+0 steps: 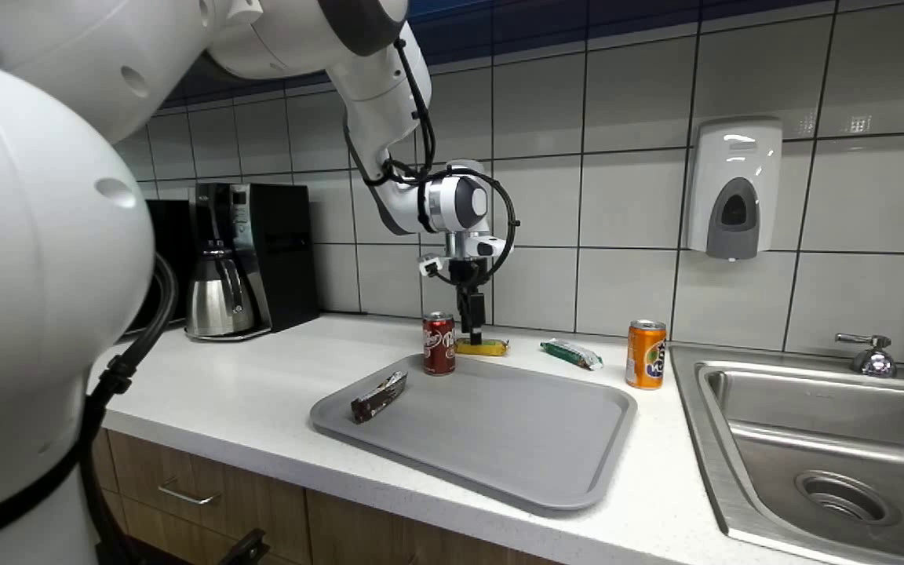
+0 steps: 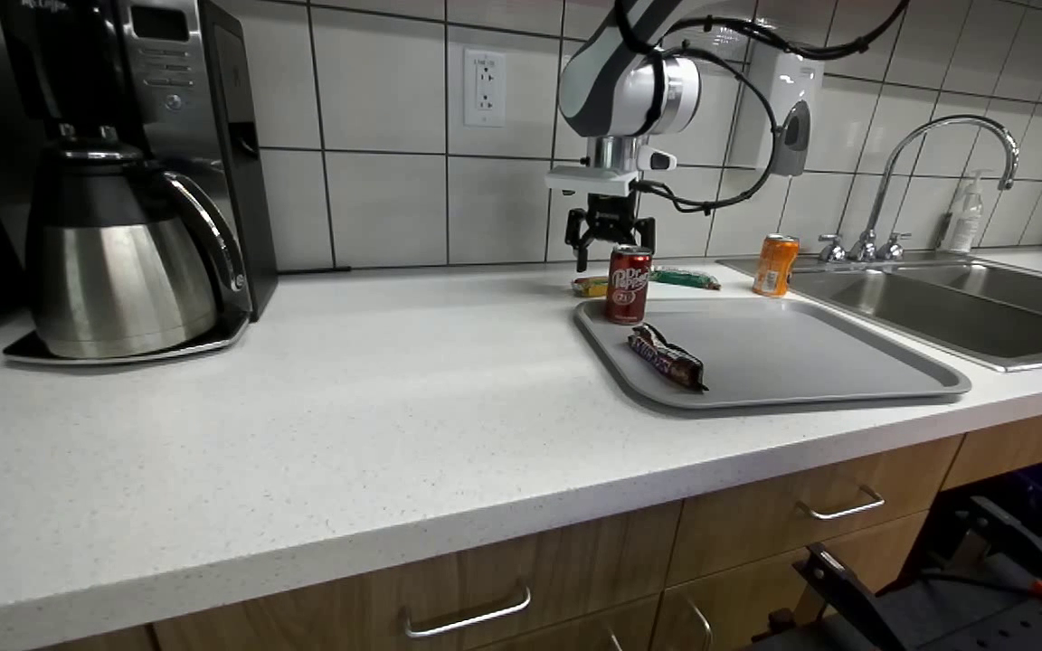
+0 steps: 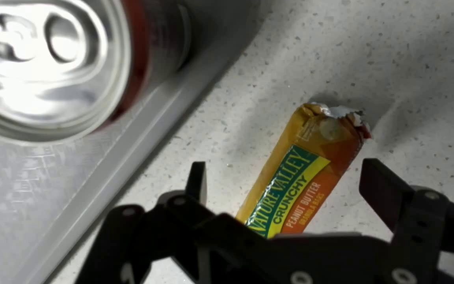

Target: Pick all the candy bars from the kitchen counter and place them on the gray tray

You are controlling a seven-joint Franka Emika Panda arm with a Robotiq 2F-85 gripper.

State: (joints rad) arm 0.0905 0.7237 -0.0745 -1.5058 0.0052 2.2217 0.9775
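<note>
gripper (image 3: pixel 284 175) spread | gaps flank yellow bar (image 3: pixel 298 175) | gray tray (image 3: pixel 126 169) rim near

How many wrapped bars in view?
3: dark bar on the gray tray; yellow bar on the counter, between the open fingers in the wrist view; green bar on counter, between yellow bar and orange can. Any behind coffee maker would be hidden.

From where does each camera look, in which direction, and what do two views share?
In an exterior view: close beside the robot arm, facing the tiled wall across the gray tray; the arm fills the left.
In an exterior view: before the counter, near the coffee maker, facing the wall; the arm's end shows.
Wrist view: on the arm, looking down at the yellow bar; open gripper shows.
Both exterior views share the tray.
</note>
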